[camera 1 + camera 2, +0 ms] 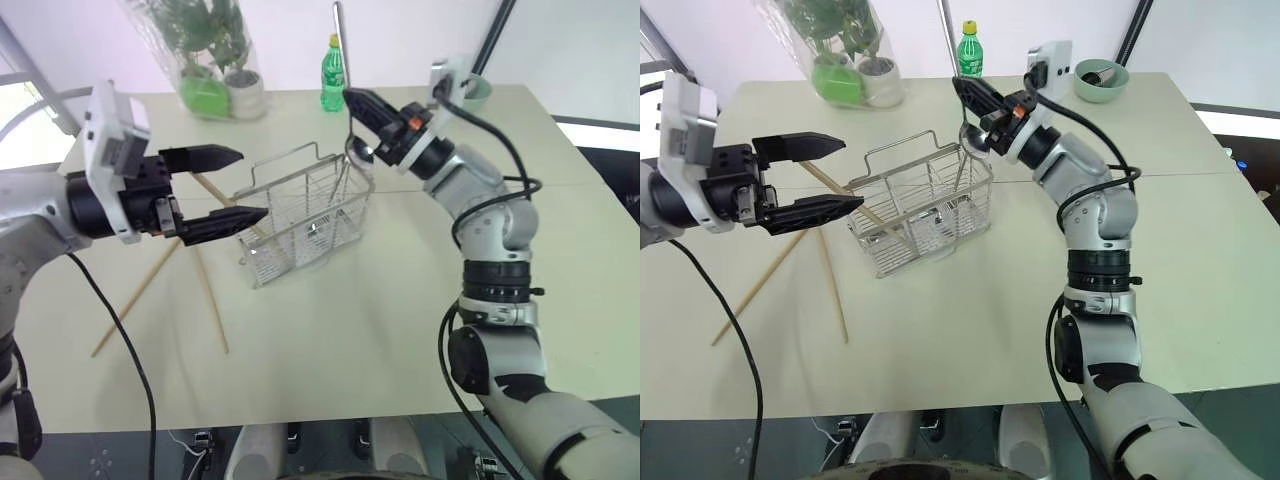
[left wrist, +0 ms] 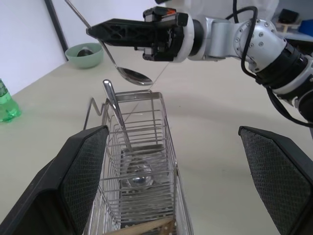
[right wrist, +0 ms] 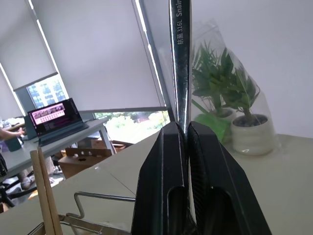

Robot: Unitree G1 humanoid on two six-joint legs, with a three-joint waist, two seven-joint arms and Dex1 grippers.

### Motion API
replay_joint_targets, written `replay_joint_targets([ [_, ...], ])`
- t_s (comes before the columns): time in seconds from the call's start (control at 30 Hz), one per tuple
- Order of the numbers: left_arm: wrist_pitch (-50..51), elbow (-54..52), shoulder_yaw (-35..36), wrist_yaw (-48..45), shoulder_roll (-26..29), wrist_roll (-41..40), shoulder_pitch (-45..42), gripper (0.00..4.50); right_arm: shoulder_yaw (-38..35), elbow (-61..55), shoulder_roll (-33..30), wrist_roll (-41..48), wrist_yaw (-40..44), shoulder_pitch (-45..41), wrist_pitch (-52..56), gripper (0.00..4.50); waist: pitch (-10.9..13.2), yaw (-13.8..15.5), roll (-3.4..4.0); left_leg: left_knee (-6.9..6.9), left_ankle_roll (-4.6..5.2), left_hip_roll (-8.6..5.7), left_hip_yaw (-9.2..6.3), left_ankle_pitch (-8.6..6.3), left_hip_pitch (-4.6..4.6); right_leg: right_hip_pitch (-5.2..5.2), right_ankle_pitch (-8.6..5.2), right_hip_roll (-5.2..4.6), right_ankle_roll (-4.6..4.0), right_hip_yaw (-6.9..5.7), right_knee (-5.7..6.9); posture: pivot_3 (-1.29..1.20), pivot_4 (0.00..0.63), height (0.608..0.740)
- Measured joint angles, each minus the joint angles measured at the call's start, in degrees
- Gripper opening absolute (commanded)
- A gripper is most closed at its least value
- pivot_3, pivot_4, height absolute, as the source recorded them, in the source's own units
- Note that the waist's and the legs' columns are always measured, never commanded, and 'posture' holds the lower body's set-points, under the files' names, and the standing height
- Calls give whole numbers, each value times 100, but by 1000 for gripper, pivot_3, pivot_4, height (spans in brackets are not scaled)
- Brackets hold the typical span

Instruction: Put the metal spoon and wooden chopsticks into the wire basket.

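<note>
Spoon (image 2: 132, 74) hanging bowl-down over the basket (image 1: 305, 215) rim, pinched by the handle in the right gripper (image 1: 973, 100); lowering straight before releasing; left gripper (image 1: 222, 187) spread wide, empty

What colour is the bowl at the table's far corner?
Pale green bowl, clearest in the right eye view.

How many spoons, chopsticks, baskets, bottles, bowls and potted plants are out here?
Metal spoons: 2
Wooden chopsticks: 4 that I can tell apart
Wire basket: 1
Green bottle: 1
Green bowl: 1
Potted plants: 2
Total: 11
</note>
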Motion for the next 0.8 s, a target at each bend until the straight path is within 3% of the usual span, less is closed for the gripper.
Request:
replay_joint_targets([
  [0.13, 85, -54, 74, 71, 32, -73, 26, 4500, 144, 198, 144, -44, -57, 131, -161, 20, 0, -37, 0, 1, -2, 0, 0, 2, 1, -9, -1, 0, 1, 2, 21, 0, 150, 684],
  [0.17, 88, -70, 97, 92, 38, -86, 26, 4500, 141, 256, 161, -45, -92, 131, -199, 753, 0, -36, 0, 1, -4, 0, 0, 3, 1, -10, -1, 0, 1, 2, 25, 0, 150, 684],
  [0.27, 93, -107, 181, 132, 46, -93, 40, 4500, 128, 312, 213, -41, -173, 131, -296, 1946, 0, -37, 0, 1, -5, 0, 0, 3, 2, -11, -2, 0, 0, 2, 27, 0, 150, 684],
  [0.33, 93, -110, 206, 146, 46, -95, 41, 4500, 127, 312, 214, -37, -205, 131, -337, 3118, 0, -32, 0, 1, -5, 0, -1, 3, 2, -10, -3, 0, -1, 2, 26, 0, 150, 684],
  [0.43, 92, -109, 205, 150, 45, -92, 41, 4500, 124, 311, 200, -34, -235, 131, -346, 4466, 0, -32, 0, 1, -5, 0, -1, 3, 2, -10, -7, 0, -9, 2, 26, 0, 150, 684],
  [0.6, 86, -53, 202, 213, 0, -86, 6, 4500, 54, 263, -130, 121, -188, 132, -253, 4466, 1, -19, 1, 2, -5, 0, -1, 3, 1, -10, -9, 0, -12, 2, 25, 0, 150, 684],
  [0.8, 135, 558, 439, 1117, -330, -116, -471, 4500, -547, -87, -1371, 1155, 492, -79, 649, 4466, 6, 0, -3, 7, -2, 0, -3, 3, -1, -8, -7, -3, -7, 1, 26, 0, 150, 684],
])
